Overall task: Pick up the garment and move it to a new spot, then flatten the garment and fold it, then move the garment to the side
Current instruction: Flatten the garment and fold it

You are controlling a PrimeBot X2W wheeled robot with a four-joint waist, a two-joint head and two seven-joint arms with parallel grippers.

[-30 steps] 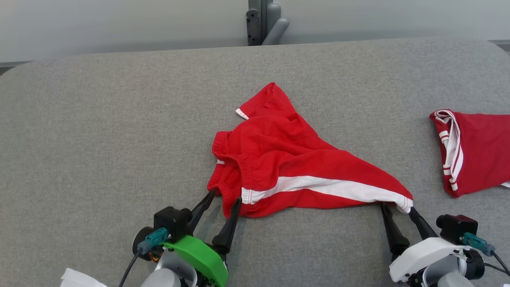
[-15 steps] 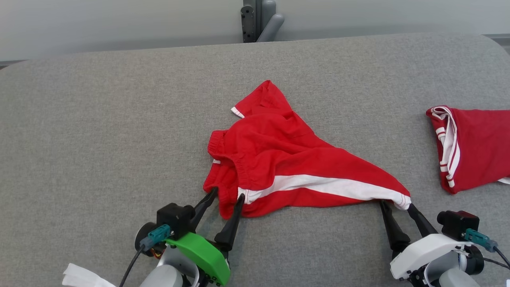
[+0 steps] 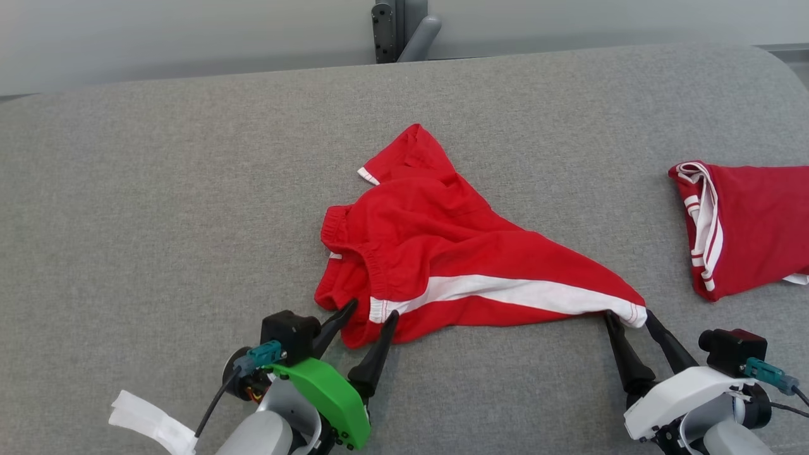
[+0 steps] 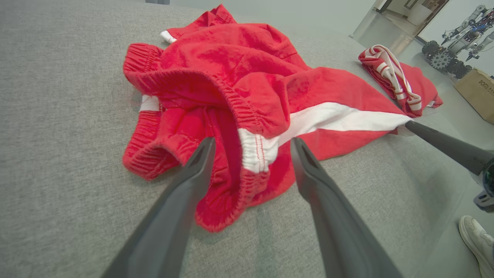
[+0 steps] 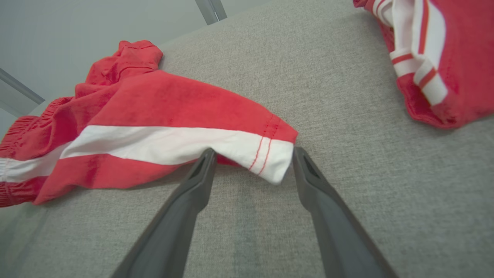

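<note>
1. Crumpled red cloth garment (image 3: 455, 253) with a white side stripe and elastic waistband lies on the grey fabric-covered desk (image 3: 158, 208). It sits mid-width, closer to the near edge than the far edge.
2. The left tool (image 3: 371, 308) is open. Its two dark fingers straddle the bunched waistband end, one on each side of the white stripe's end, as the left wrist view (image 4: 252, 141) shows. The jaws are not closed on the cloth.
3. The right tool (image 3: 627, 314) is also open, with its fingers either side of the white hem corner at the garment's right tip. In the right wrist view (image 5: 251, 150) that corner hangs between the tips and is not pinched.
4. A second red garment with thin white stripes (image 3: 746, 227) lies folded near the desk's right edge, well apart from the first.
5. Progress is early. The garment is not flat: the waistband is rucked and one leg is heaped toward the far edge. It is not folded.
6. I cannot tell whether the move to a new spot counts as done.
7. Judged step: both tools are lined up on opposite ends, probably to grip and pull the garment flat.
8. Left to do: close on both ends, spread, fold, and shift to the side if that is still needed.
9. Risk: the hem corner is thin and could slip out of the right tool.
</note>
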